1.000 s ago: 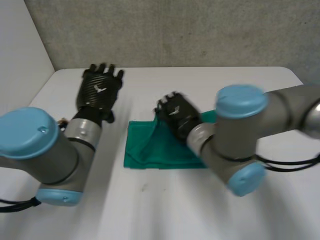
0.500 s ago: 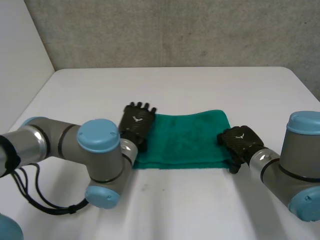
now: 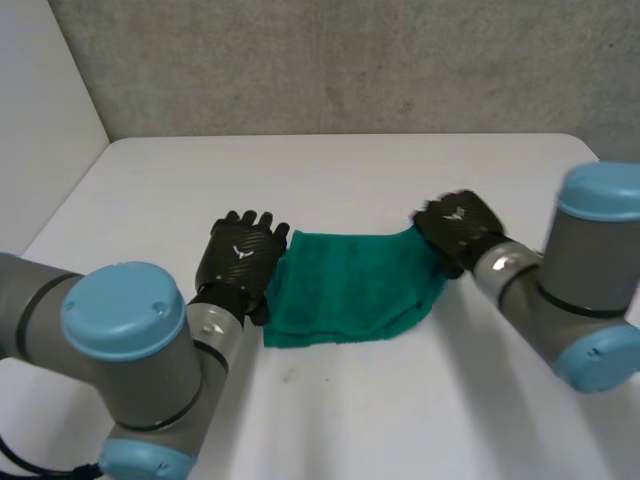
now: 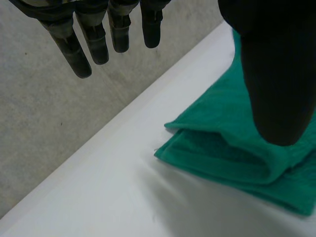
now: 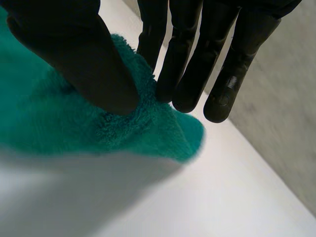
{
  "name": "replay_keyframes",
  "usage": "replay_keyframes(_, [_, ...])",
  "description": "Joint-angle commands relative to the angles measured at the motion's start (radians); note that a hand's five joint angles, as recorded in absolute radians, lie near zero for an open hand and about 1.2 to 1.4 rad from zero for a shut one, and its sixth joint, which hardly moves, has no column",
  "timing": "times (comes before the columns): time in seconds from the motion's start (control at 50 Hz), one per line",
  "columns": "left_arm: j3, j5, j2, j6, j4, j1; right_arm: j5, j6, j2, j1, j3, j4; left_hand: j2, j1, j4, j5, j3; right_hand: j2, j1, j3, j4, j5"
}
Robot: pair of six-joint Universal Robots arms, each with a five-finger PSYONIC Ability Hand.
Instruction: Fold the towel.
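At towel (image 3: 345, 290) corner, right hand (image 3: 457, 226).

I see a robotics lab setup: my left arm (image 3: 120, 340) and right arm (image 3: 590, 260) reach over a plain white table (image 3: 360, 170), boxed by a rough grey wall (image 3: 350, 60) and white panel (image 3: 40, 110).

In the head view the right robot hand (image 3: 458, 228) covers the upper right corner of the towel (image 3: 345, 285), and the left robot hand (image 3: 240, 258) hides its left edge. In the left wrist view the thumb (image 4: 276, 74) blocks part of the towel, which the frame edge cuts off.
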Motion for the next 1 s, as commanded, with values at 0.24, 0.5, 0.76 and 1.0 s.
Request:
replay_keyframes(0.24, [-0.033, -0.073, 0.131, -0.061, -0.009, 0.127, -0.065, 0.140, 0.335, 0.334, -0.363, 0.089, -0.006, 0.002, -0.008, -0.027, -0.016, -0.570, -0.307, -0.577, -0.585, -0.537])
replay_keyframes(0.5, [0.159, 0.016, 0.036, -0.148, -0.013, 0.049, 0.039, 0.356, 0.109, 0.237, -0.239, 0.051, 0.000, 0.008, -0.002, -0.021, -0.010, -0.999, -0.736, -1.007, -1.014, -0.966])
replay_keyframes(0.76, [0.268, 0.019, -0.158, -0.314, -0.238, -0.005, 0.039, 0.424, 0.279, 0.188, -0.367, 0.193, 0.000, 0.008, -0.002, -0.021, -0.010, -0.999, -0.736, -1.007, -1.014, -0.966])
replay_keyframes(1.0, [0.209, -0.003, -0.198, -0.312, -0.316, 0.053, 0.044, 0.390, 0.358, 0.166, -0.441, 0.309, -0.011, -0.004, -0.014, -0.033, -0.022, -0.999, -0.736, -1.007, -1.014, -0.966])
